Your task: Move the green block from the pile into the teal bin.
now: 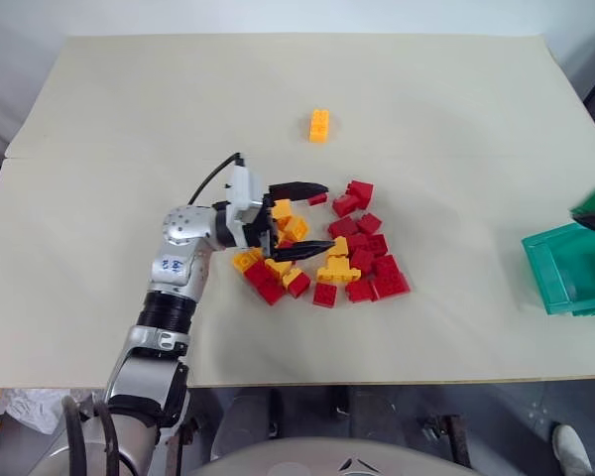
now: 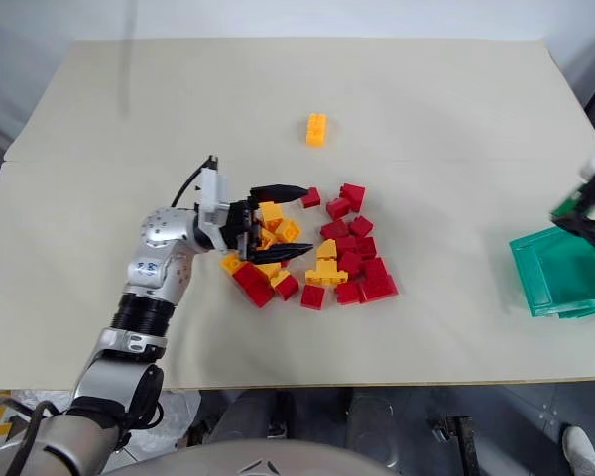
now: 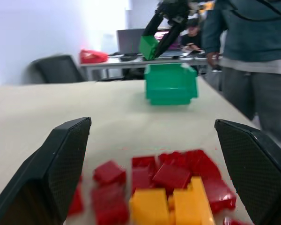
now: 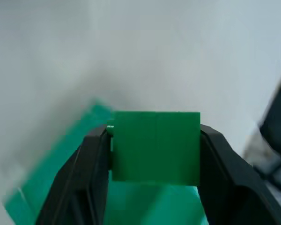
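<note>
The small square green plastic brick (image 4: 155,146) is clamped between the right claw (image 4: 154,154)'s two black fingers, above the teal translucent plastic bin (image 3: 171,83) near its rim. Risk: if released off-centre, the brick may clip the thin wall and bounce onto the counter (image 1: 426,109). The left claw (image 1: 303,218) is spread wide and empty over the red and yellow brick pile (image 1: 352,263); bricks could be scattered.

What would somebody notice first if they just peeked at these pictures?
Probably the loose heap of small red and yellow plastic bricks mid-table, with the left gripper open over its near-left edge. Next, the small square green plastic brick pinched in the right gripper above the teal translucent plastic bin at the table's right edge.
</note>
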Robot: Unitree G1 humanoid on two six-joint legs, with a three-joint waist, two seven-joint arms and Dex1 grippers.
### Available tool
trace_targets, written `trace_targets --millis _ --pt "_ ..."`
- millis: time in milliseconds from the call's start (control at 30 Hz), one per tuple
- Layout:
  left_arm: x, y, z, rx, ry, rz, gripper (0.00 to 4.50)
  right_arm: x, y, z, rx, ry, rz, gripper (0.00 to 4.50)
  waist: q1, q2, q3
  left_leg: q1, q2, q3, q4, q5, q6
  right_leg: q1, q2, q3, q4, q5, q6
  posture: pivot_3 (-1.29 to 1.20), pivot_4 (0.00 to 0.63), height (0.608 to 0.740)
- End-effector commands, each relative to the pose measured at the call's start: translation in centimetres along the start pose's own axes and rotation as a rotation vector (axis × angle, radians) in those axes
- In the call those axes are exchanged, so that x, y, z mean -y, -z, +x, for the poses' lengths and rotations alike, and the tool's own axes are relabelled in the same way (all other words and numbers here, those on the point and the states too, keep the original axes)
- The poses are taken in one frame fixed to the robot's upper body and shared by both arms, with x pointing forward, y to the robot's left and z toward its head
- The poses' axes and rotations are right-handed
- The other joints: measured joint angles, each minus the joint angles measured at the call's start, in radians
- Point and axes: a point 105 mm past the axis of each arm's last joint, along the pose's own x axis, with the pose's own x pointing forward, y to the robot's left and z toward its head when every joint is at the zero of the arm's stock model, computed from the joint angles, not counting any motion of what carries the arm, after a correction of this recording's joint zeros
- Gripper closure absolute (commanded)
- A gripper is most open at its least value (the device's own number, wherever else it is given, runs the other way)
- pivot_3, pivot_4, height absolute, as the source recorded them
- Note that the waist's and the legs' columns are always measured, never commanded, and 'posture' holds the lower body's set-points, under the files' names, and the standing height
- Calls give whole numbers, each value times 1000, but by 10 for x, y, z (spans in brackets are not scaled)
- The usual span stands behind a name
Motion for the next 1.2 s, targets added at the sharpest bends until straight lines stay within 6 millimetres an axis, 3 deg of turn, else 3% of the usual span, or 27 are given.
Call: trace_targets --millis 33,100,333,367,467,567,667,833,1000,1200 --pt "-1 3 10 -58 28 24 0 15 12 -10 -58 56 -24 2440 0 0 0 0 0 -1 0 0 0 0 0 0 0 1 0 0 150 740" --pt "-2 6 14 -70 17 16 0 12 23 -5 -101 40 -23 2440 3 0 0 0 0 -5 1 1 1 0 -1 1 0 2 0 0 150 740" --pt "-13 13 8 -129 -59 -39 0 15 30 11 -91 66 -5 169 7 1 0 -2 -1 -8 3 1 1 0 -1 0 -1 2 0 0 150 740" --pt "-14 11 6 -119 -63 -37 0 15 29 11 -92 64 -9 42 8 1 0 -2 -1 -8 3 1 1 0 -1 0 -1 2 0 0 150 740" --pt "-18 6 -4 -116 -89 -26 0 13 21 10 -73 51 -16 42 10 1 0 -3 -1 -9 3 1 1 -1 -1 -1 -1 2 0 0 150 740" --pt "-21 -5 -20 -75 -130 -13 0 5 -2 10 34 17 -15 42 9 1 0 -3 -1 -9 3 1 1 -1 -1 -1 -1 2 0 0 150 740" --pt "-24 -10 -49 -102 -223 -54 0 -26 -33 17 241 -115 8 42 4 1 0 -3 0 -9 3 1 0 -1 0 -1 -1 2 0 0 150 740" --pt "-9 -6 -97 -193 -279 -100 0 -68 -57 24 564 -318 40 42 9 1 0 -3 0 -10 3 1 0 0 0 0 -1 2 0 0 150 740" --pt "6 3 -144 -268 -336 -151 0 -97 -46 44 644 -475 36 42 13 1 1 -4 -2 -11 4 1 1 1 -1 0 -2 3 1 0 150 740" --pt "9 2 -177 -291 -431 -169 0 -97 -36 58 683 -492 58 42 5 2 1 -2 -2 -10 3 1 1 1 -1 0 -1 3 1 0 150 740"
